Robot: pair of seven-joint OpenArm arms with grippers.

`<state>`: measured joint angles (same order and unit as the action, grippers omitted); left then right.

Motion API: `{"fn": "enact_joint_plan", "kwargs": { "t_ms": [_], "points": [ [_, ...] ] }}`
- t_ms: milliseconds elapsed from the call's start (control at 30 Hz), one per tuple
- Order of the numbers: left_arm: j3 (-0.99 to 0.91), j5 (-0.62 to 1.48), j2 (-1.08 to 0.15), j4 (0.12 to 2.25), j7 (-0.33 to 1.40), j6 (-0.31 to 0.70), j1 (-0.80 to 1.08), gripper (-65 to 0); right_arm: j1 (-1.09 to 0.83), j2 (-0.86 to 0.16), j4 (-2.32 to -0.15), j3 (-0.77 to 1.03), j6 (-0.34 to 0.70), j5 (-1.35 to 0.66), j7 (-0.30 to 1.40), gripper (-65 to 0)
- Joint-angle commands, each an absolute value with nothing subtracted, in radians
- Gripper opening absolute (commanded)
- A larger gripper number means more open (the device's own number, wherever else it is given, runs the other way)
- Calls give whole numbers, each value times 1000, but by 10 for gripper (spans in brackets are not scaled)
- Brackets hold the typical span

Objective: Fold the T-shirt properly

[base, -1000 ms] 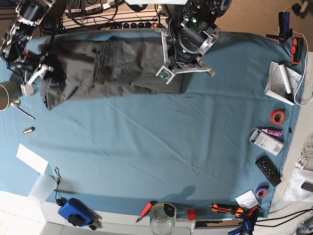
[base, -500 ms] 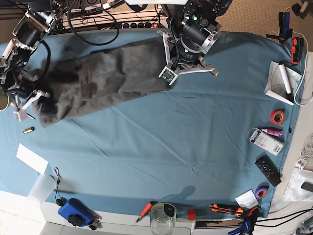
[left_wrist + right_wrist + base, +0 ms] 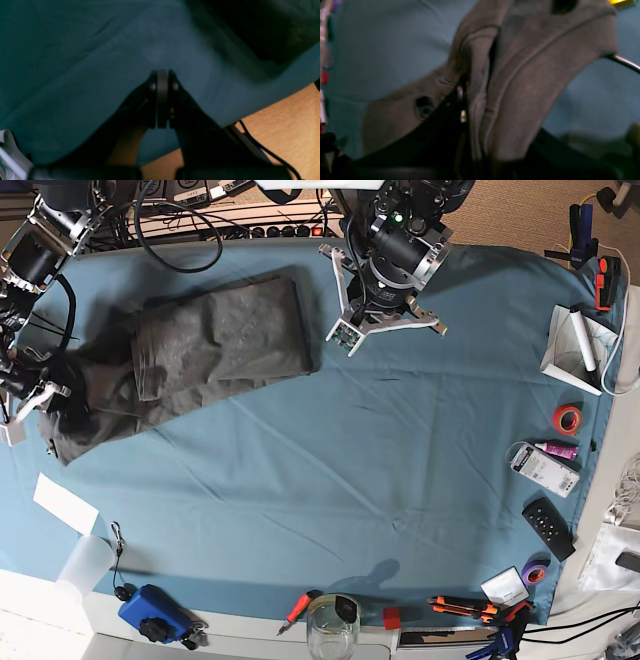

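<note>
The dark grey T-shirt [image 3: 200, 350] lies bunched in a long band across the back left of the teal table cloth [image 3: 350, 470]. My right gripper [image 3: 48, 392] is at the table's left edge, shut on the shirt's left end. In the right wrist view the fabric [image 3: 520, 87] is pinched in folds between the fingers [image 3: 461, 100]. My left gripper [image 3: 362, 312] hovers just right of the shirt's right edge, apart from it. In the left wrist view its jaws are shut with nothing between them [image 3: 162, 97], over bare cloth. The shirt [image 3: 262, 25] shows as a dark patch at upper right.
A glass jar [image 3: 332, 627], a blue device [image 3: 152, 612] and hand tools [image 3: 470, 610] line the front edge. A white paper [image 3: 65, 502] lies front left. A remote [image 3: 548, 528], orange tape [image 3: 568, 418] and a white box [image 3: 575, 345] sit along the right edge.
My right gripper has dragged the shirt left and toward the front. The shirt's right end has come away from my left gripper, which stays near the back middle.
</note>
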<state>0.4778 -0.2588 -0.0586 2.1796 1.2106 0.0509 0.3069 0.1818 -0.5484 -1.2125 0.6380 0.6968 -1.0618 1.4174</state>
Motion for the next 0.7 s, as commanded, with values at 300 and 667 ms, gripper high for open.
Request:
{"fn": "enact_joint_plan", "kwargs": {
  "t_ms": [300, 667],
  "points": [
    [481, -455, -52, 2226, 1178, -93, 305, -650, 155, -577, -1229, 642, 698, -1405, 1396, -650],
    [344, -488, -53, 2230, 1125, -130, 302, -650, 127, -574, -1251, 633, 698, -1484, 1396, -650]
  ]
}}
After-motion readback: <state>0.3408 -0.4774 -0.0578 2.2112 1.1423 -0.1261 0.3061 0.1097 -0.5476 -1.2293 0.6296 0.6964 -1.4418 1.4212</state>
